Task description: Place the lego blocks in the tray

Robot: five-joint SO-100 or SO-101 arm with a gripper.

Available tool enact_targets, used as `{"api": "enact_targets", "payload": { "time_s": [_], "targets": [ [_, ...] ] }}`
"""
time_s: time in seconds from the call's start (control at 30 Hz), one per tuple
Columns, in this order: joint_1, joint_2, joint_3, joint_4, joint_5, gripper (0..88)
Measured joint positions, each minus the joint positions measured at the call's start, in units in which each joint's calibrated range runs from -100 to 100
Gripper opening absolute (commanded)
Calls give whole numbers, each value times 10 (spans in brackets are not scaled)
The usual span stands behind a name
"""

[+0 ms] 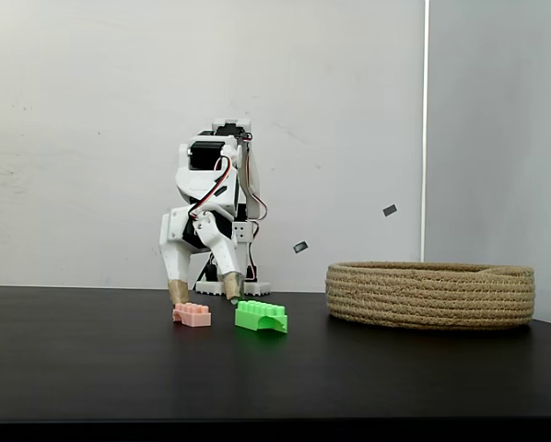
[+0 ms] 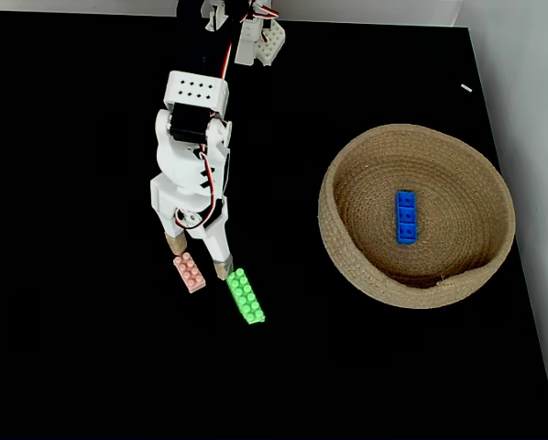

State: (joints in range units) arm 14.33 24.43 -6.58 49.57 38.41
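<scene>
Two bricks at my pincer, one in the tray.
The salmon-pink brick (image 2: 190,272) lies just in front of my spread fingertips of the pincer (image 2: 199,256); the green brick (image 2: 246,295) lies flat just outside one tip. The blue brick (image 2: 406,216) rests inside the rope tray (image 2: 347,266), well off to my pincer's side.

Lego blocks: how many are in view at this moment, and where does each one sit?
3. The blue block lies inside the tray. The pink block sits on the table just in front of the open jaws' tips. The green block lies just right of it in the top-down fixed view.
</scene>
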Motion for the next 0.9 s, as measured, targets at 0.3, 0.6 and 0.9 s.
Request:
{"api": "enact_targets", "payload": {
  "time_s": [0.3, 0.6, 0.9],
  "targets": [
    [-8, -7, -29, 53, 76, 291],
    [7, -60, -42, 106, 104, 287],
    [40, -61, -68, 75, 169, 283]
  ]
}}
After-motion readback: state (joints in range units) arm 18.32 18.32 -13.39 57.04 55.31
